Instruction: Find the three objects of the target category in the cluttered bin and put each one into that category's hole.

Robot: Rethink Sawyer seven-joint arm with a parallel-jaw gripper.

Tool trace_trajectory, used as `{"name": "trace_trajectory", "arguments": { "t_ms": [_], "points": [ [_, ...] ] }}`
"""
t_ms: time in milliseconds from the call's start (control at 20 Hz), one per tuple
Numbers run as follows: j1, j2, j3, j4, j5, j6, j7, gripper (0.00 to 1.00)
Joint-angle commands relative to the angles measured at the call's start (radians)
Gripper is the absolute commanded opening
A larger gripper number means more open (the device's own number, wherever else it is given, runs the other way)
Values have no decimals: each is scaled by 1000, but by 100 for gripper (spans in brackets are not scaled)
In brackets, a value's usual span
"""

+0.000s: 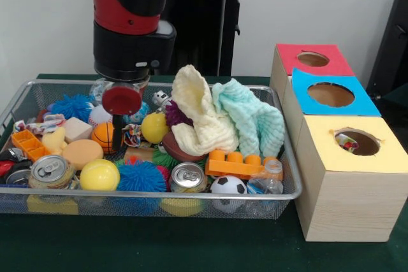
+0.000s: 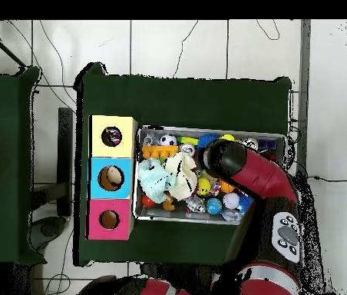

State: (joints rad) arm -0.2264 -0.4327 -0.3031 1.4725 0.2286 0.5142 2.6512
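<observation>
— Down among the clutter at the left of the wire bin (image 1: pixel 280 186), where exactly is the gripper (image 1: pixel 118 125)?

— Right by the little orange basketball (image 1: pixel 104 136). A dark finger (image 1: pixel 118 127) drops from the red disc under the wrist and ends just beside that ball, maybe touching it. Whether the fingers are spread or pinched, I cannot tell; only one shows from the front, and from overhead the arm (image 2: pixel 242 169) hides them.

— And the arm's pose?

— It comes straight down over the bin's left half, wrist vertical, the black cuff above the red disc.

— What crowds it?

— Plenty. A yellow ball (image 1: pixel 154 127) sits just to the right, a blue fuzzy ball (image 1: pixel 72 106) behind to the left, a white baseball (image 1: pixel 99 114) tucked against the basketball. Nearer the front lie a soda can (image 1: pixel 51 171), another yellow ball (image 1: pixel 99 175), a second can (image 1: pixel 187 176) and a small soccer ball (image 1: pixel 228 185). Cream cloth (image 1: pixel 194 116) and mint cloth (image 1: pixel 252 119) heap up in the right half, over an orange toy brick (image 1: pixel 233 164).

— The holes?

— Three boxes stand beside the bin: red box (image 1: pixel 310 59), blue box (image 1: pixel 330 94) and yellow box (image 1: pixel 357 143). Something small shows inside the yellow one's hole.
</observation>
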Motion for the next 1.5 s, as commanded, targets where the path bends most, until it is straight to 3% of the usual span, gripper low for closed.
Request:
{"name": "trace_trajectory", "arguments": {
  "t_ms": [50, 350, 1000, 1500],
  "points": [
    [-35, 78, 136, 121, -69, -105, -23, 100],
    [-41, 80, 148, 157, -80, -143, -10, 100],
    [-53, 1, 163, 273, -110, -164, -3, 100],
    [-77, -23, 176, 390, -150, -276, 21, 100]
  ]
}}
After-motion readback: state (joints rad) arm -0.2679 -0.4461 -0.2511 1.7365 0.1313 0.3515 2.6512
